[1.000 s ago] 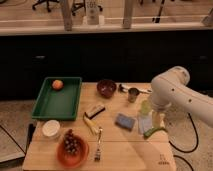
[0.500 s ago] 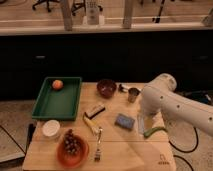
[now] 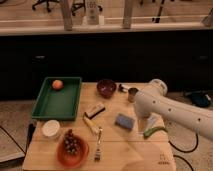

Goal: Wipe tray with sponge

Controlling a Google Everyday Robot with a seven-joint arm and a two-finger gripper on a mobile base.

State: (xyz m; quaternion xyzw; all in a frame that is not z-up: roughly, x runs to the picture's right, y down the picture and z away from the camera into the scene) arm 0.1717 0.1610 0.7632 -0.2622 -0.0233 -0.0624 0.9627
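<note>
The dark green tray (image 3: pixel 56 103) lies at the table's left rear, with an orange fruit (image 3: pixel 57 84) in its far corner. The blue-grey sponge (image 3: pixel 124 121) lies flat on the table right of centre. My white arm (image 3: pixel 167 107) reaches in from the right, its rounded elbow just above and right of the sponge. My gripper does not show; it is hidden behind or below this arm link. Nothing touches the sponge.
A tan-and-black block (image 3: pixel 95 110), a banana (image 3: pixel 91 125) and a fork (image 3: pixel 98 145) lie mid-table. A dark bowl (image 3: pixel 106 88) and metal cup (image 3: pixel 132 94) stand at the back. An orange bowl of grapes (image 3: pixel 72 147) and a white cup (image 3: pixel 51 128) stand front left. A pale cloth (image 3: pixel 150 122) and a green item (image 3: pixel 155 131) lie right.
My arm has swung left, so its elbow is closer to the sponge and the metal cup. The objects on the table have not moved.
</note>
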